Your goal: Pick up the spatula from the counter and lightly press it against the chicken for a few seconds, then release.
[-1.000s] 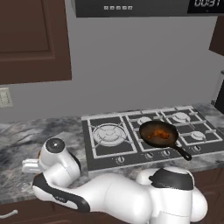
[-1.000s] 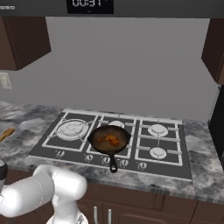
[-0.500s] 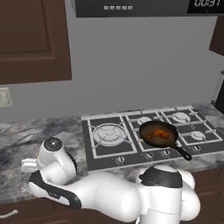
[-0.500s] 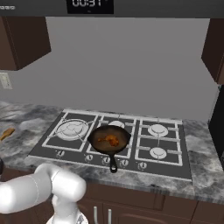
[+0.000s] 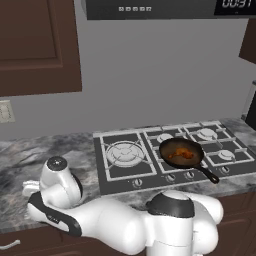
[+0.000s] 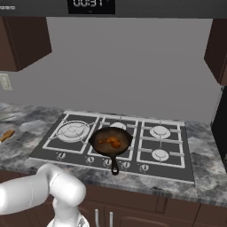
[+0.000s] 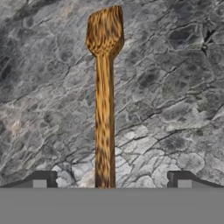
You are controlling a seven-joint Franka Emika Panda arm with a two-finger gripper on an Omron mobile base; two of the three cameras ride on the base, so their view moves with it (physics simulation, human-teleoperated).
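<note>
Left base view: pan with chicken, well apart from your hand. Right base view: spatula on the counter, far from that pan. Hand view: gripper spread wide astride the spatula; its long axis runs straight ahead of the hand, broad end farthest; wooden, probably light and stiff, so you should pinch midway along.

Wooden spatula lying flat, chicken apparently in pan

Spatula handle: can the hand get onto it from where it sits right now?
Probably yes. The hand is open, with one tip on either side of the spatula, which lies flat on the counter with nothing over or beside it.
</note>
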